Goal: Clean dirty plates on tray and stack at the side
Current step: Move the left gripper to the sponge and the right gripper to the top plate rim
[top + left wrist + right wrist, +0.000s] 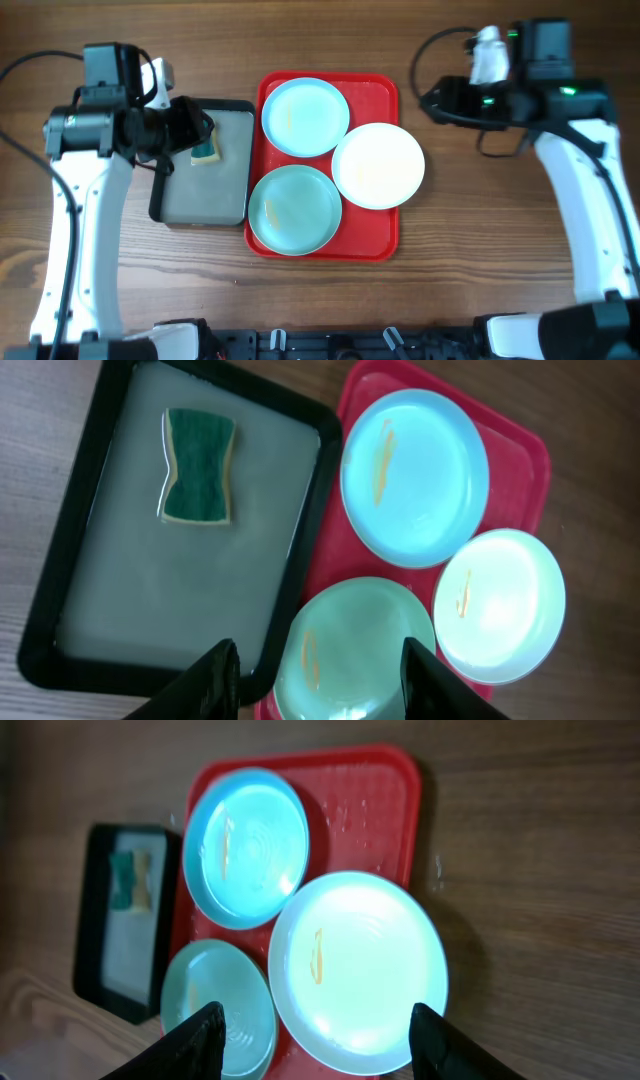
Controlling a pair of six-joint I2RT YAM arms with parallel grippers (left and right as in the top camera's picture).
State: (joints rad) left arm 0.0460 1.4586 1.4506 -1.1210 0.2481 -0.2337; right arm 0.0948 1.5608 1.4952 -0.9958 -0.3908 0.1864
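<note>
The red tray (385,90) holds three plates: an aqua plate (305,116) at the back, a mint plate (295,208) at the front and a white plate (378,165) on the right, overhanging the rim. Each has a small orange-yellow smear, seen in the left wrist view on the aqua plate (414,476), mint plate (360,650) and white plate (500,605). My left gripper (195,128) is open and empty above the grey tray; its fingers (322,685) frame the mint plate. My right gripper (440,100) is open and empty beside the red tray's back right corner; its fingers (320,1045) hover beside the white plate (357,960).
A black-rimmed grey tray (205,190) lies against the red tray's left side and holds a green and yellow sponge (206,150), also in the left wrist view (200,467). Bare wood table lies right of the red tray and in front of both trays.
</note>
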